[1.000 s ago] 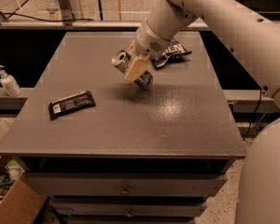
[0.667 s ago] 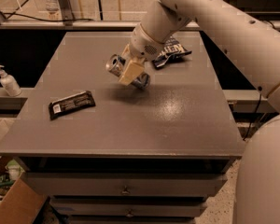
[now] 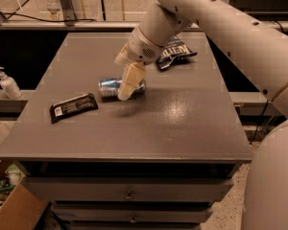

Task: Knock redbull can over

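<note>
The redbull can (image 3: 108, 86) lies on its side near the table's (image 3: 182, 123) centre (candy bar (image 3: 73, 106) at its eight o'clock). The gripper (image 3: 126, 86) hangs across it, wide open.

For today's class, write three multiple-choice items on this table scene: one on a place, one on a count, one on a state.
1. Where is the hand? A at the front edge of the table; B at the redbull can; C down by the floor.
2. How many things lie on the table? A one; B three; C six.
3. How is the redbull can? A upright; B on its side; C crushed flat.

Answers:
1 B, the hand hangs right in front of the can, near mid-table.
2 B, the can, the black bar and the chip bag.
3 B, its length lies along the table top.
</note>
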Tool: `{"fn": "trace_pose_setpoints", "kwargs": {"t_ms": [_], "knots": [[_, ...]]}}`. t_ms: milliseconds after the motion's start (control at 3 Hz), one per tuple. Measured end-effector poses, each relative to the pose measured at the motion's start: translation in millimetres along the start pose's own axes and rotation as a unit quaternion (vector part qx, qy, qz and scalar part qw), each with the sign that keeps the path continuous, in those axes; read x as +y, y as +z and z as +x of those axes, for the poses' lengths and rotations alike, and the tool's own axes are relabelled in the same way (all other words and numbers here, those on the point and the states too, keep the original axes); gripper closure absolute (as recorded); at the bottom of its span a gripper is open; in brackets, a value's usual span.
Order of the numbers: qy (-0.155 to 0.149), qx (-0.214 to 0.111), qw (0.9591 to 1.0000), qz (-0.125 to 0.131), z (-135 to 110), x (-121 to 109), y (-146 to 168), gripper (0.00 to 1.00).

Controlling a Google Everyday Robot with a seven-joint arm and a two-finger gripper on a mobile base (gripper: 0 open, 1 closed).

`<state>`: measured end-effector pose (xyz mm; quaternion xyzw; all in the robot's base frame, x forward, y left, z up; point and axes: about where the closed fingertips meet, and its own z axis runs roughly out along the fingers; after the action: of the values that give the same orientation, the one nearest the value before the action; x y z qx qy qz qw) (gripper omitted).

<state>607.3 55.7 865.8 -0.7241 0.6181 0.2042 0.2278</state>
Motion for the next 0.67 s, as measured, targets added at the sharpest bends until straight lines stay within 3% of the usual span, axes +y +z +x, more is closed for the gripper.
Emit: {"fn": "trace_pose_setpoints", "kwargs": {"t_ms": [333,667], "knots": [[0.004,-0.008,0.9999,0.007,-6.8,2.3,-3.5,0.00],[0.028,-0.033,0.9984,0.038,0.2,0.8,-13.4,0.00]]}}
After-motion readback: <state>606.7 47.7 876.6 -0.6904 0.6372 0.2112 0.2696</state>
